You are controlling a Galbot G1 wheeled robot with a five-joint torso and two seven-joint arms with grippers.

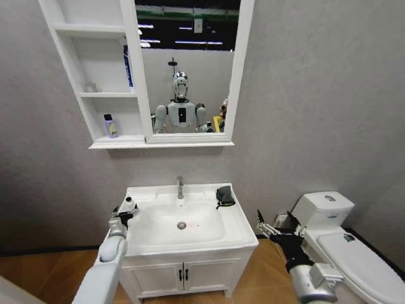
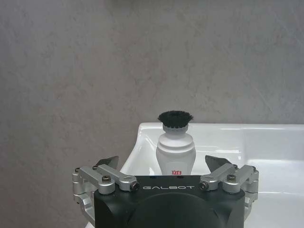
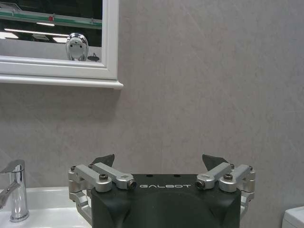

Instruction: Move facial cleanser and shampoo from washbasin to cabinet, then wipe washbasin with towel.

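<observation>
Left claw (image 2: 161, 166) sits open at the washbasin's (image 1: 240, 221) left edge, fingers (image 2: 108, 162) spread on either side of the facial cleanser (image 2: 175, 147), not touching it as far as we can see. It's a white bottle with a black bristly top, standing upright on the basin rim, also seen from our head camera (image 1: 128, 204) just ahead of the left claw (image 1: 122, 215).

Right claw (image 1: 273, 223) hangs open off the basin's right side, between it and the toilet (image 1: 342, 240), holding nothing; its wrist camera shows the fingers (image 3: 103, 159) apart against the grey wall.

Towel (image 1: 224, 195) lies bunched on the basin's back-right corner, right of the tap (image 1: 180, 187).

Cabinet (image 1: 95, 95) up on the wall: small black-capped purple bottle (image 1: 111, 126) on the bottom shelf, blue tube (image 1: 128, 66) upright on the middle shelf.
</observation>
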